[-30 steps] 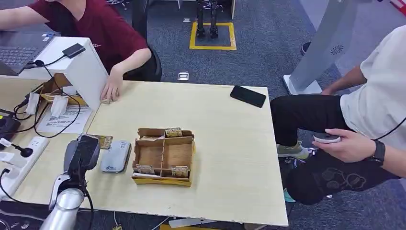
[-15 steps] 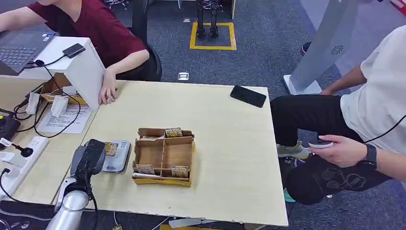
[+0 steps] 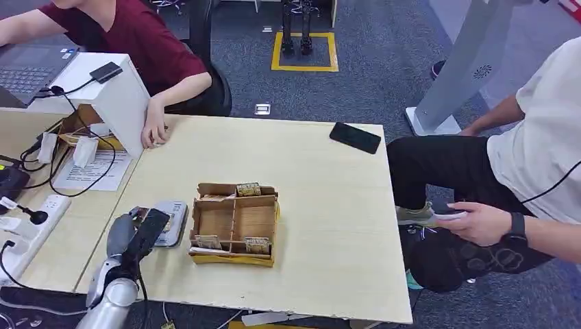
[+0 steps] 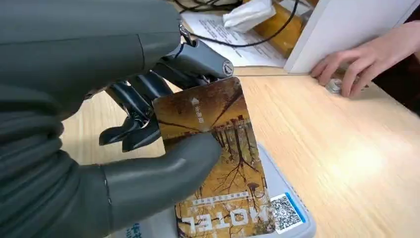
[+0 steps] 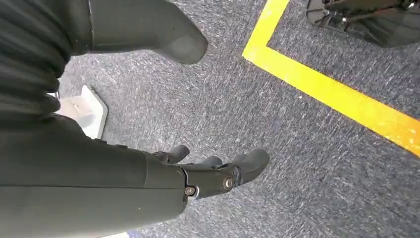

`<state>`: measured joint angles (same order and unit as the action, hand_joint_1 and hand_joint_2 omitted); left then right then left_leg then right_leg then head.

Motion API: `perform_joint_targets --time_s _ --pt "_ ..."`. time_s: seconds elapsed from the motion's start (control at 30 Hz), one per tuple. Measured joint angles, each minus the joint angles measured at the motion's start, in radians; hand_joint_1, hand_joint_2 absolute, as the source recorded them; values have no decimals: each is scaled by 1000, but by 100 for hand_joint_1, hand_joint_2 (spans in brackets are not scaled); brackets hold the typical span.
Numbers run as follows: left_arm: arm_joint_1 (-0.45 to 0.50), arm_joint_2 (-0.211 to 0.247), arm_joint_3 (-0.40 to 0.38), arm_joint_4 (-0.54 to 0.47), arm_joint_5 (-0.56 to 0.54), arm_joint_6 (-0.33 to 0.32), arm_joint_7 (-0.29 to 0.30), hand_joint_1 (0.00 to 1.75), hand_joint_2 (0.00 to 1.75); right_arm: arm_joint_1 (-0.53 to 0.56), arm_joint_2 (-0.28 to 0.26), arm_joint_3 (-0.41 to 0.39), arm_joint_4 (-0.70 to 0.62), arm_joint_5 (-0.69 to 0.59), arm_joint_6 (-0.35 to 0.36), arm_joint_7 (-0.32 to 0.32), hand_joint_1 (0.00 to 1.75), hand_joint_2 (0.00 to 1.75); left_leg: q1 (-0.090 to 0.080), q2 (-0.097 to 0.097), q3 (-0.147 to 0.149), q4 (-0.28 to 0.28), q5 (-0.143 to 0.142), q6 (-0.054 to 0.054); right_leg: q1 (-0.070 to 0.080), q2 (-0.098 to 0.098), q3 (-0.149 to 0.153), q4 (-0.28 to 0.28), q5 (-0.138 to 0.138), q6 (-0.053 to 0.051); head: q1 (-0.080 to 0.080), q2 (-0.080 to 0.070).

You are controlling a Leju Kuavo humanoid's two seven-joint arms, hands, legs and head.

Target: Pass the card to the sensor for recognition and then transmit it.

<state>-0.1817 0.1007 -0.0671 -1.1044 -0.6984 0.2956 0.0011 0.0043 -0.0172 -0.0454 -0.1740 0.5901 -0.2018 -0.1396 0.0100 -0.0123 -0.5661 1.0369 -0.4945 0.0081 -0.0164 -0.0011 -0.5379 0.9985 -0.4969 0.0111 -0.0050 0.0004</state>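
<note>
- Right now your left hand (image 4: pixel 114 163) pinches the card (image 4: pixel 218 163) between thumb and fingers (image 4: pixel 129 106), just over the grey sensor (image 3: pixel 166 223) at 9 o'clock of the wooden box (image 3: pixel 234 223).
- Expect a thin, stiff, light, slick card; you hold its arrow end, leaving the printed end free.
- Its long axis runs across the hand, lying almost flat over the sensor.
- Your right hand (image 5: pixel 208 173) hangs over the floor, fingers loosely apart, holding nothing.
</note>
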Motion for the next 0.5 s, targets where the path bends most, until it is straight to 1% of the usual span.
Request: perform_joint_targets --time_s 0.23,0.5 --pt "-6 -11 -2 40 -31 9 5 175 175 -3 1 0 0 5 0 -1 0 175 0 0 1 0 1 0 0 0 1 0 0 0 0 0" --pt "-9 -14 -2 51 -55 9 6 175 175 -3 1 0 0 12 0 -4 0 175 0 0 2 0 1 0 0 0 3 0 0 0 0 0"
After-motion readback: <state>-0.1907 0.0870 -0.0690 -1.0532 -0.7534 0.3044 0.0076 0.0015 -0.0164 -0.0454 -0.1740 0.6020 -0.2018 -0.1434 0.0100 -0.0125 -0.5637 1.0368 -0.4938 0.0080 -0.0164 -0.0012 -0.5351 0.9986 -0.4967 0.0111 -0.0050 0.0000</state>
